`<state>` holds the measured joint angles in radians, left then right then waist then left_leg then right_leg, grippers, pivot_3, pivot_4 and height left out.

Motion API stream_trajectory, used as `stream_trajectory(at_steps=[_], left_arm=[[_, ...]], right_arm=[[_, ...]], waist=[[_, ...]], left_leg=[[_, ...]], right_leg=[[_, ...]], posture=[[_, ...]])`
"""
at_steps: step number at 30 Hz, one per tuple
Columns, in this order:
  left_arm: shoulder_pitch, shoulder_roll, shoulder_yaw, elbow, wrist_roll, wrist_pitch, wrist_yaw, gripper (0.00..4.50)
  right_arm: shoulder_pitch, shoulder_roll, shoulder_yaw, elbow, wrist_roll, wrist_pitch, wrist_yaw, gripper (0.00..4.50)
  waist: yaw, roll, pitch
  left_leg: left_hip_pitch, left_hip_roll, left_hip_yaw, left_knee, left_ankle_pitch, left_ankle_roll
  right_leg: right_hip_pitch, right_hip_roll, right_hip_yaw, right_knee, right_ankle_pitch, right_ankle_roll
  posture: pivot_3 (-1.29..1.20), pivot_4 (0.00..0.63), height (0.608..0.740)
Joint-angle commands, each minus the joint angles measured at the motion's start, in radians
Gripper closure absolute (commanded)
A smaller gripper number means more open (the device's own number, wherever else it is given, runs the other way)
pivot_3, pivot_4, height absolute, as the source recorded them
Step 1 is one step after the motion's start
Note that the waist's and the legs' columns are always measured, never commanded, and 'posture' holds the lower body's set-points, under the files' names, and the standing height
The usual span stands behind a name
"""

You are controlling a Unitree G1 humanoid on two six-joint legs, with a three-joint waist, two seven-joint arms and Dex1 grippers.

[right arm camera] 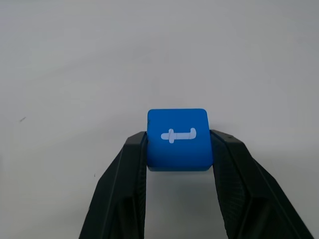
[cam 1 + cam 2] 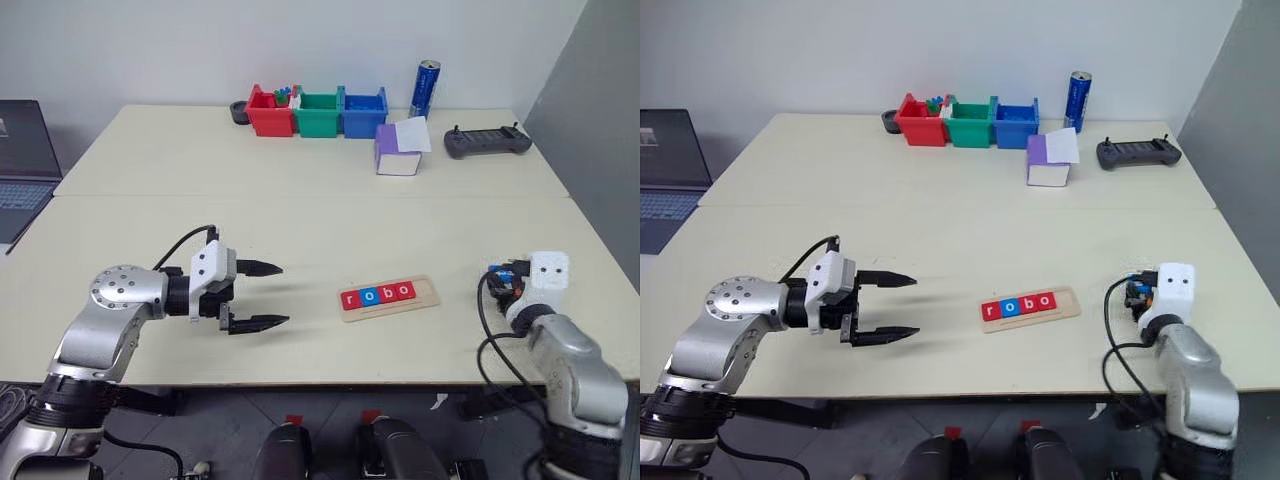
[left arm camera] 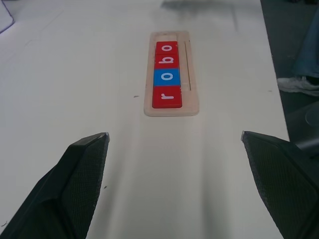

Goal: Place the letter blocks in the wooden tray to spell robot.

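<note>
The wooden tray lies near the table's front edge, right of centre. Four letter blocks sit in it, red, blue, red, red, reading r, o, b, o; its right end is bare. My left gripper hovers open to the left of the tray, pointing at it, with nothing between its fingers. My right gripper is shut on a blue letter block marked t, held by its sides above bare table. My right arm is to the right of the tray, close to the front edge.
Red, green and blue bins stand in a row at the back. A blue can, a purple and white box and a black controller are back right. A laptop sits at the far left.
</note>
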<state>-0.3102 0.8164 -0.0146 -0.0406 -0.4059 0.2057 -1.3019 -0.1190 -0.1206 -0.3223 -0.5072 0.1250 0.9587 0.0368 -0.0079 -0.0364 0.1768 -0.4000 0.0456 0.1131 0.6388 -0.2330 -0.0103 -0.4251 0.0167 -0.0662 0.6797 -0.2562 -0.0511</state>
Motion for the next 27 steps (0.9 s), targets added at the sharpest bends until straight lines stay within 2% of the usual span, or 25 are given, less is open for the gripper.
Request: stream_trajectory(at_steps=[1,5,9,17,18,20,24,27], left_arm=[[-0.021,-0.003,-0.005,0.002,0.004,-0.021,-0.022,0.00],[-0.025,0.003,-0.002,0.010,0.006,-0.021,-0.039,0.00],[-0.024,0.011,0.004,0.009,0.006,-0.016,-0.047,0.00],[-0.008,0.012,0.010,-0.002,0.011,-0.020,-0.035,0.00],[-0.004,0.012,0.013,-0.011,0.009,-0.016,-0.029,0.00],[0.003,0.015,0.020,-0.021,0.005,-0.011,-0.023,0.00],[0.025,0.029,0.036,-0.046,0.001,-0.003,-0.007,0.00],[0.046,0.039,0.054,-0.072,-0.004,0.009,0.005,0.00]], right_arm=[[-0.047,0.085,0.042,-0.132,-0.054,0.133,-0.142,3.05],[-0.122,0.161,0.037,-0.146,-0.074,0.251,-0.211,3.05],[-0.116,0.154,0.049,-0.151,-0.091,0.319,-0.217,3.05],[-0.170,0.048,0.053,-0.129,-0.054,0.379,-0.128,0.25],[-0.175,-0.010,0.061,-0.121,-0.036,0.377,-0.080,0.03],[-0.181,-0.106,0.072,-0.104,0.000,0.363,0.010,0.03],[-0.135,-0.498,0.127,0.069,0.136,0.061,0.514,0.03],[-0.087,-0.669,0.153,0.248,0.178,-0.225,0.830,0.03]], waist=[[-0.001,0.000,0.000],[-0.001,0.000,0.000],[0.000,0.000,0.000],[-0.005,0.000,0.000],[-0.006,0.000,0.000],[-0.007,0.000,0.000],[-0.007,0.000,0.000],[-0.002,-0.001,0.000]], left_leg=[[0.000,0.000,0.000,0.000,0.000,0.000],[0.000,0.000,0.001,0.001,0.000,0.000],[-0.001,-0.001,0.000,-0.001,0.000,0.000],[0.000,-0.001,0.000,-0.001,0.000,0.000],[0.000,-0.001,0.000,-0.001,0.000,0.000],[0.000,-0.001,0.000,-0.001,0.000,0.000],[-0.001,-0.002,0.000,-0.001,-0.001,0.001],[-0.001,-0.002,-0.001,-0.003,-0.001,0.002]], right_leg=[[0.000,0.000,0.000,0.000,0.000,0.000],[0.000,0.000,0.000,0.000,0.000,0.000],[0.000,0.000,0.000,-0.001,0.000,0.000],[0.000,0.000,0.000,-0.001,0.000,0.000],[0.000,0.000,0.000,-0.001,0.000,0.000],[0.000,0.000,0.000,-0.001,0.000,0.000],[0.000,0.000,0.000,-0.004,0.000,0.000],[0.002,0.000,-0.002,-0.008,0.000,0.000]], posture=[[0.00,0.150,0.740],[0.00,0.150,0.740],[0.00,0.150,0.740],[0.00,0.150,0.740],[0.00,0.150,0.740],[0.00,0.150,0.740],[0.00,0.150,0.740],[0.00,0.150,0.740]])
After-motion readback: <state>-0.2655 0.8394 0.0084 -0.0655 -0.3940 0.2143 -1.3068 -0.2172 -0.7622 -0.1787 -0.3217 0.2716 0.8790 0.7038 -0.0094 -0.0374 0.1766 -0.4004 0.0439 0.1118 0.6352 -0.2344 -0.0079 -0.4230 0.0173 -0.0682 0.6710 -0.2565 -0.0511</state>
